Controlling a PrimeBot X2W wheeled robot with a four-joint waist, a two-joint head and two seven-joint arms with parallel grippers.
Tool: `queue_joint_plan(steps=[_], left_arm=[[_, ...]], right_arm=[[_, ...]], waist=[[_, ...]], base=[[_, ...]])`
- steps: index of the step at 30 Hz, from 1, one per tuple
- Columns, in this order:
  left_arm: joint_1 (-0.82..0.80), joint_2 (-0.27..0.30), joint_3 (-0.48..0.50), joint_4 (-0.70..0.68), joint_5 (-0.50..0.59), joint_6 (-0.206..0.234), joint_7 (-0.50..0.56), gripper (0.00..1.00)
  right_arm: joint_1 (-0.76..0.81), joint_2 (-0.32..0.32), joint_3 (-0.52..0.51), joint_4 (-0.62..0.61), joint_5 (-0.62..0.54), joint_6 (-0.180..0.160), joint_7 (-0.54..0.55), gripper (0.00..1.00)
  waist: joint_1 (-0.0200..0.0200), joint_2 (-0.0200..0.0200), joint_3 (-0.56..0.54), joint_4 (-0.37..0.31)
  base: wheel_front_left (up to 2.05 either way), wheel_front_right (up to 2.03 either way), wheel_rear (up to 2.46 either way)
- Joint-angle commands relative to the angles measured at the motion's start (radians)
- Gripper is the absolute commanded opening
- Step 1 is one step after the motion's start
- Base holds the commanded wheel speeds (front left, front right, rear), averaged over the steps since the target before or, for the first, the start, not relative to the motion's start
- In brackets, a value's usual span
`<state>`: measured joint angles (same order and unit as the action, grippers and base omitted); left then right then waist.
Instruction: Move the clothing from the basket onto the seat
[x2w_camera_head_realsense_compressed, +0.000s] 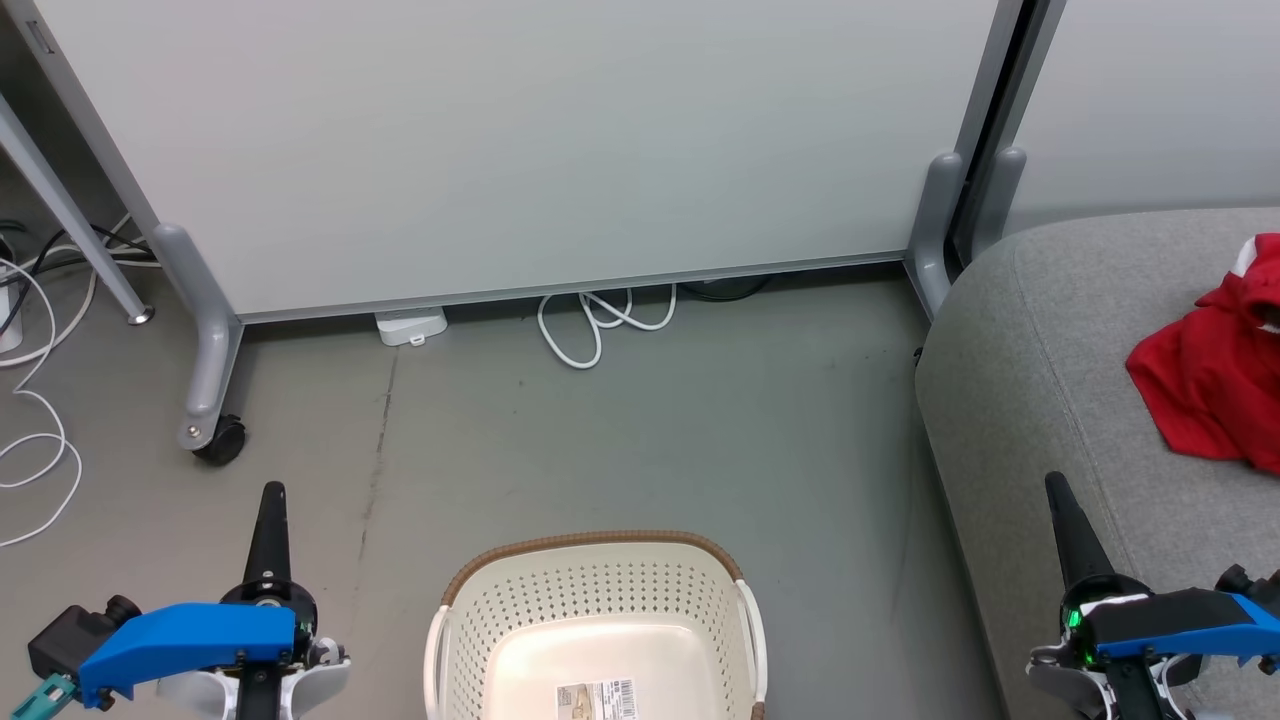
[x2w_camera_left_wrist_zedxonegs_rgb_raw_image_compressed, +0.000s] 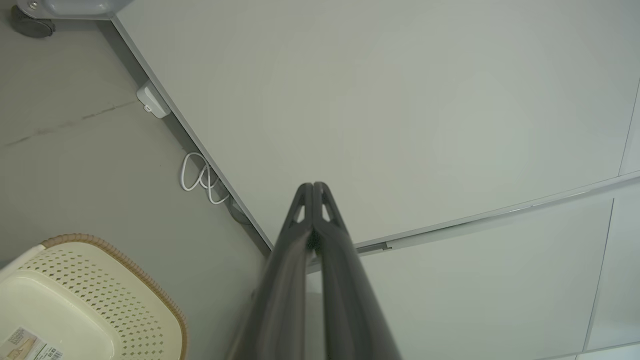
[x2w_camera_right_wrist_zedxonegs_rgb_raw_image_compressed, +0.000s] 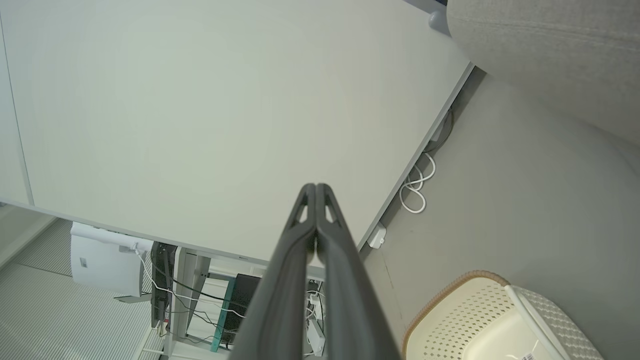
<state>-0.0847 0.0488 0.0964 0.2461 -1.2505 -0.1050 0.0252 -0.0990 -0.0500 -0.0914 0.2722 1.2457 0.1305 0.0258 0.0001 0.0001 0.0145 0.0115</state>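
Note:
The cream-white basket (x2w_camera_head_realsense_compressed: 600, 590) with a brown rim stands on the floor at the bottom centre; only a paper label lies on its bottom. It also shows as the basket (x2w_camera_left_wrist_zedxonegs_rgb_raw_image_compressed: 85, 295) and the basket (x2w_camera_right_wrist_zedxonegs_rgb_raw_image_compressed: 480, 320) in the wrist views. Red clothing (x2w_camera_head_realsense_compressed: 1215, 375) with a white patch lies bunched on the grey seat (x2w_camera_head_realsense_compressed: 1050, 400) at the right edge. My left gripper (x2w_camera_head_realsense_compressed: 272, 492) is shut and holds nothing, left of the basket. My right gripper (x2w_camera_head_realsense_compressed: 1055, 482) is shut and holds nothing, over the seat's front part. Both pairs of fingers press together, as the left gripper (x2w_camera_left_wrist_zedxonegs_rgb_raw_image_compressed: 313, 186) and right gripper (x2w_camera_right_wrist_zedxonegs_rgb_raw_image_compressed: 316, 186) show.
A large pale partition panel (x2w_camera_head_realsense_compressed: 520, 150) on grey wheeled feet (x2w_camera_head_realsense_compressed: 205, 400) stands behind the basket. White cables (x2w_camera_head_realsense_compressed: 600, 325) loop on the floor at its base and more cable (x2w_camera_head_realsense_compressed: 40, 440) lies at the far left. Bare grey floor (x2w_camera_head_realsense_compressed: 650, 440) lies between the basket and the panel.

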Motion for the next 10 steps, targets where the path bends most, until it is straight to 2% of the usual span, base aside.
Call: queue_joint_plan(steps=[1,10], left_arm=[[-0.020,0.003,0.007,-0.012,-0.014,0.001,0.005,0.00],[-0.024,0.003,0.010,-0.017,-0.096,0.002,0.026,0.00]], right_arm=[[-0.019,-0.001,-0.003,-0.011,0.019,0.000,0.005,0.00],[-0.023,-0.001,-0.008,-0.013,0.100,0.000,0.027,0.00]], waist=[[0.0000,-0.0001,0.000,0.000],[0.0000,-0.0001,-0.003,-0.002]], base=[[0.00,0.00,0.00],[0.00,0.00,0.00]])
